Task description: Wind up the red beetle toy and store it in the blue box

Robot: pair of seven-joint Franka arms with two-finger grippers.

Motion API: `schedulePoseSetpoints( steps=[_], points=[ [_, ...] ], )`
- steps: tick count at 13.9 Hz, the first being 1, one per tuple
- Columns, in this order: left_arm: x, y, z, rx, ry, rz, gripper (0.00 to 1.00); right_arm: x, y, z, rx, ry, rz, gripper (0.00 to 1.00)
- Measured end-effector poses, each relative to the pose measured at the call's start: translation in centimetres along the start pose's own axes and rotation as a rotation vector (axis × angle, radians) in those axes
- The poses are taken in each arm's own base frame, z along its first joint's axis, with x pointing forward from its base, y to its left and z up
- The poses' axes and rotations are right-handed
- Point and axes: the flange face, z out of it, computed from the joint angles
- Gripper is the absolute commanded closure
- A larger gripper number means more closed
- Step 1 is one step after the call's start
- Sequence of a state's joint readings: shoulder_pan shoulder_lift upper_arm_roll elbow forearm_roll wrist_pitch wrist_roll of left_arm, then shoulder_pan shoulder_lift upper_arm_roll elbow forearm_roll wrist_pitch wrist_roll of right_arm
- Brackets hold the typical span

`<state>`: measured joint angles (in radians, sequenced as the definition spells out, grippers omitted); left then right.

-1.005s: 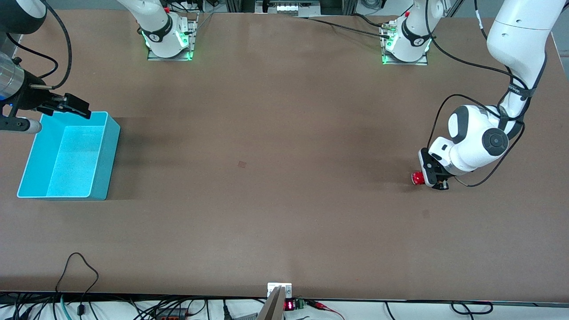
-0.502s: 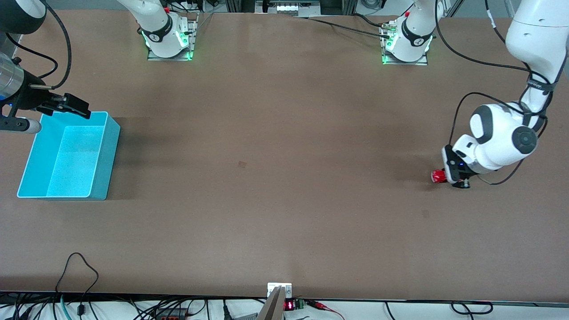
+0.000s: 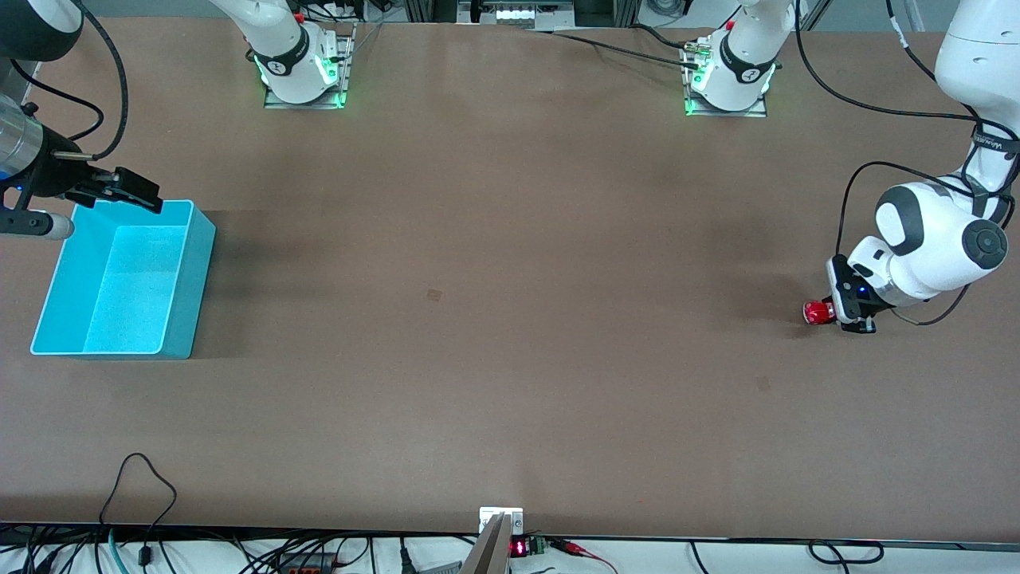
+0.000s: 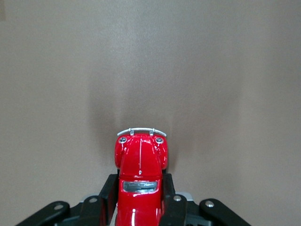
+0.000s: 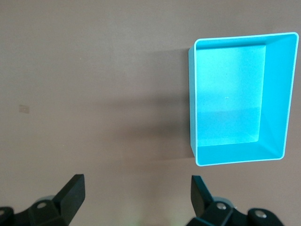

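Fingers (image 4: 109, 194) of the left gripper (image 3: 838, 309) clenched the red beetle toy (image 3: 817, 312), dragged closer to the table's (image 3: 510, 319) left-arm edge. Right gripper (image 3: 127, 189) waited spread over the blue box (image 3: 191, 275).

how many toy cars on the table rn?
1. The red beetle toy sits at the left arm's end of the table, clamped in the left tool. The blue box shows nothing inside.

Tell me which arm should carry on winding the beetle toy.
Left. The left gripper is shut on the red beetle toy down at the table, at the left arm's end. The right gripper hangs open over the blue box.
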<state>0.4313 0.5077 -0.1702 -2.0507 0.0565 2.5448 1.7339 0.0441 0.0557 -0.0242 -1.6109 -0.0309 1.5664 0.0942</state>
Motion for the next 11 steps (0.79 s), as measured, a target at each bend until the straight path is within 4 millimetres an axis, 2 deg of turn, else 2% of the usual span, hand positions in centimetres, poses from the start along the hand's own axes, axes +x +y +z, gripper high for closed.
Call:
schedulePoseSetpoints(
  steps=[4, 9, 11],
  points=[
    [-0.9, -0.7, -0.9, 0.017, -0.003, -0.005, 0.0, 0.0, 0.0, 0.0, 0.0, 0.0, 0.0, 0.0],
    [0.1, -1.8, -5.4, -0.044, 0.002, 0.008, 0.0, 0.0, 0.0, 0.0, 0.0, 0.0, 0.0, 0.0],
    [0.3, -2.3, -7.9, -0.098, 0.006, -0.019, 0.0, 0.0, 0.0, 0.0, 0.0, 0.0, 0.0, 0.0]
  ],
)
